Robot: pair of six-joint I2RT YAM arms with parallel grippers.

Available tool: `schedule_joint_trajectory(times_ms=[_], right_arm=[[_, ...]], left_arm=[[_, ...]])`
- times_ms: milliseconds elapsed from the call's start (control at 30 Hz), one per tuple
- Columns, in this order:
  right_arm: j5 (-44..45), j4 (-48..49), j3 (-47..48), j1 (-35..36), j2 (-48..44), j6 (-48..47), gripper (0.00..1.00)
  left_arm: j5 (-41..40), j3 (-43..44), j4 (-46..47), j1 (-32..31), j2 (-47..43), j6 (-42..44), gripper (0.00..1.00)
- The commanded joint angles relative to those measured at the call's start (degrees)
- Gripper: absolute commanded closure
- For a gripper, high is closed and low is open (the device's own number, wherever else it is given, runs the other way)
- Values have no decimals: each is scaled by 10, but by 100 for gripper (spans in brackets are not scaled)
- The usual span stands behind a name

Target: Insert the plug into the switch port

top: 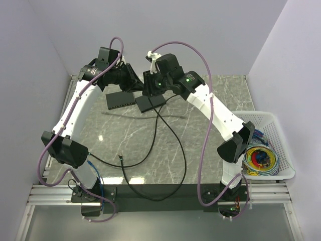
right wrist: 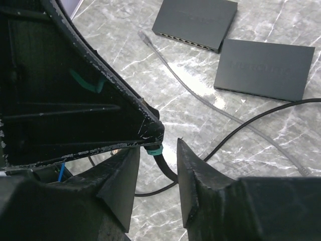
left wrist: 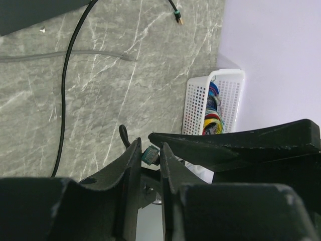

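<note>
Teal-booted, the plug [right wrist: 154, 149] is pinched tight in my left gripper [left wrist: 149, 151], held up in the air with the switch [right wrist: 195, 22] lying on the table beyond it, socket row turned back toward me. Its black cable [right wrist: 166, 171] runs down between the fingers [right wrist: 123, 183] of my right gripper [right wrist: 156, 161]. They stand part-way apart on either side without clamping, so I judge the right arm best placed to take it just under the plug.

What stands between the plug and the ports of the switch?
Nothing visible blocks it. The left tool holds the plug up; only a thin grey cable lies flat on the table before the switch.
</note>
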Motion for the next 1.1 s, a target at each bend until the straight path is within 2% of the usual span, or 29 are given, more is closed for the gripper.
schedule_joint_trajectory(times_ms=[0,167,467,567,700,767,933,1033,1067], right_arm=[[17,18,27,1,-14,3,59],[17,15,36,1,-3,2,66],[11,10,50,1,15,2,73],[7,13,50,1,18,5,81],[-5,16,49,0,19,7,98],[-12,19,46,1,19,7,100],[-19,22,34,0,17,7,100],[-23,23,27,-5,15,10,100],[-24,23,25,-7,14,14,100]], left_arm=[[13,-4,6,-2,-29,11,99],[12,6,-3,-2,-24,16,99],[20,18,-10,-2,-10,23,99],[26,20,-14,-2,-4,26,99],[34,12,-5,-2,-4,26,99],[36,7,0,-2,-3,26,99],[33,-3,8,0,0,27,91],[33,-10,15,11,2,27,77],[36,-18,19,16,3,26,75]])
